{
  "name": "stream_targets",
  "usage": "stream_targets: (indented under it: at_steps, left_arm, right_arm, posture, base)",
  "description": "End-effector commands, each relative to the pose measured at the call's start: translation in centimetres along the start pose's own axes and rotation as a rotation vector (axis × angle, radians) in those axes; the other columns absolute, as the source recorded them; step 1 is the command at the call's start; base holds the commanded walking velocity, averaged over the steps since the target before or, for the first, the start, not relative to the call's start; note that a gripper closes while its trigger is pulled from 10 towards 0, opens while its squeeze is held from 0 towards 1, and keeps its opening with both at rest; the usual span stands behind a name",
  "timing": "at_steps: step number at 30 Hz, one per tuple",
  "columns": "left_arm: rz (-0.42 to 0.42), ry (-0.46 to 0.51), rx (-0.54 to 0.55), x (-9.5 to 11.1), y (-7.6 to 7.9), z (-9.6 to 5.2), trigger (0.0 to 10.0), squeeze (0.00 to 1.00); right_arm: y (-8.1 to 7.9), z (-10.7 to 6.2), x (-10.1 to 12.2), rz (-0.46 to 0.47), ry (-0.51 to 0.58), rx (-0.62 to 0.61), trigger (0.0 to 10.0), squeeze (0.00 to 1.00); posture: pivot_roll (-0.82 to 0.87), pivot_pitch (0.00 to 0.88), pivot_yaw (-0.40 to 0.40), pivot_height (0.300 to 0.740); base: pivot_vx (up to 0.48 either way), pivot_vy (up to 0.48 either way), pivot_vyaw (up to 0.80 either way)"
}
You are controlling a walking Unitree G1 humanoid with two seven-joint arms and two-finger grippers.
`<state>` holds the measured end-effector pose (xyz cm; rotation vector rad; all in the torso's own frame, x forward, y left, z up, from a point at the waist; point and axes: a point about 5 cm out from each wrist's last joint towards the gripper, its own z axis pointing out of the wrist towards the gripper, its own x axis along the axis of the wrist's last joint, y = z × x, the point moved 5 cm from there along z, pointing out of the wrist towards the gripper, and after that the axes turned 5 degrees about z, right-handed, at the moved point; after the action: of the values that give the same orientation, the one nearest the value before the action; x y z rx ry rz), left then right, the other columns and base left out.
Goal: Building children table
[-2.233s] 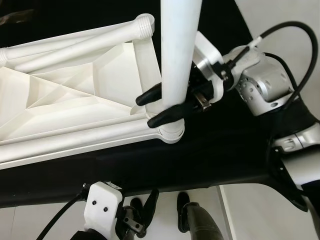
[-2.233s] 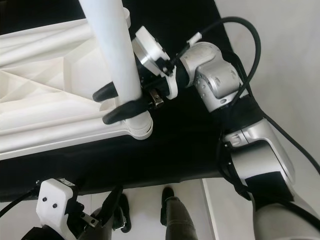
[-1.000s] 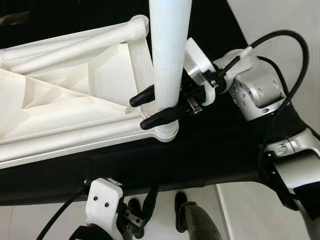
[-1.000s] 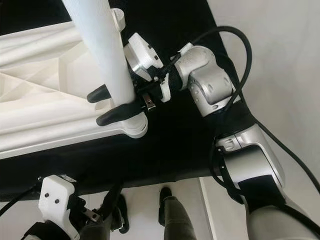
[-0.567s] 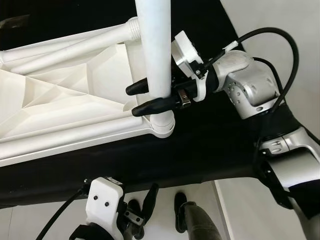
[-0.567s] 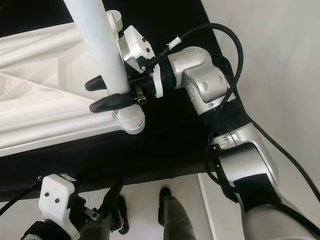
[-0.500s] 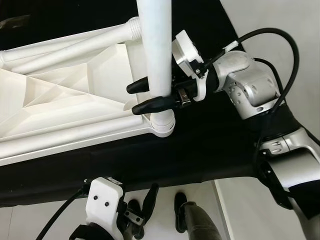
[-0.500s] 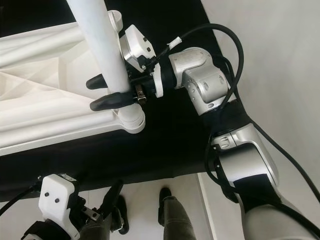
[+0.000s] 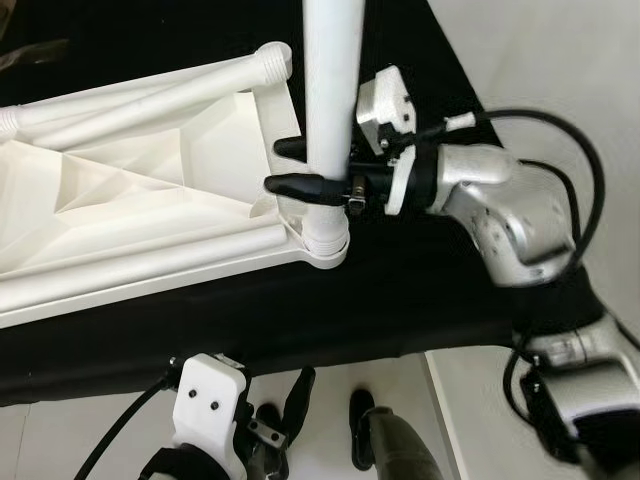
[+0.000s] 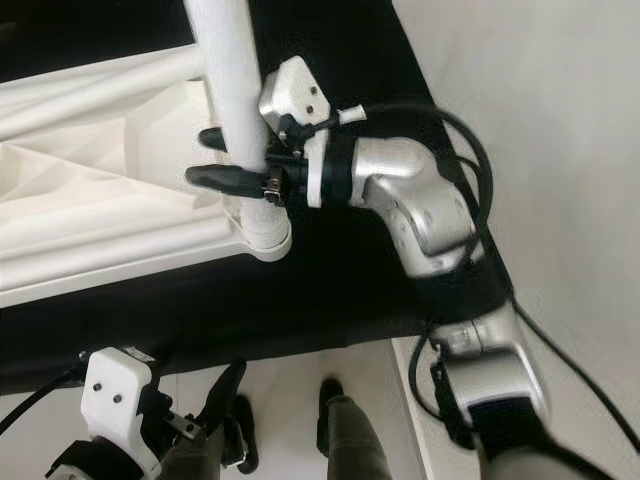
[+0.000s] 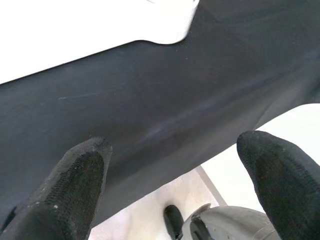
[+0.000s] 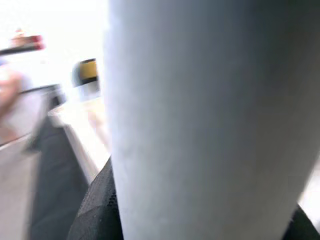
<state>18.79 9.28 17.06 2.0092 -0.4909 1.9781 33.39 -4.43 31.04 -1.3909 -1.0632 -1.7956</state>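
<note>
Right gripper point(image 9: 312, 168) turned flatter than before, white table leg point(image 9: 330, 90) held tight at frame centre, left gripper point(image 11: 170, 170) spread open, nothing held, over black cloth point(image 11: 165, 100), tabletop point(image 9: 130, 210) at left.

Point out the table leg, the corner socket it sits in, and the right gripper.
table leg point(image 9: 330, 90), left eye view, mid shaft.
corner socket point(image 9: 327, 250), left eye view, ribbed rim.
right gripper point(image 9: 290, 167), left eye view, between fingertips.
</note>
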Motion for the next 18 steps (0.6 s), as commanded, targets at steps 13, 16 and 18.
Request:
stream_targets:
  at_steps: [13,16,18]
  left_arm:
    - [0.015,-0.016,0.006,-0.9,-1.0,0.6,10.0,0.0]
    - [0.02,-0.012,0.015,-0.9,-1.2,0.7,10.0,0.0]
    - [0.023,-0.01,0.02,-0.8,-1.3,0.7,10.0,0.0]
  right_arm:
    - [0.0,-1.6,-5.2,0.009,-0.173,-0.413,10.0,0.0]
    - [0.2,-1.4,-5.3,0.032,-0.175,-0.438,10.0,0.0]
    - [0.2,-1.4,-5.4,0.04,-0.177,-0.454,10.0,0.0]
  posture:
    - [-0.02,0.405,0.053,0.74]
    - [-0.01,0.398,0.05,0.74]
    - [-0.01,0.397,0.051,0.74]
  base:
    - [0.0,0.0,0.0]
    - [0.0,0.0,0.0]
    - [0.0,0.0,0.0]
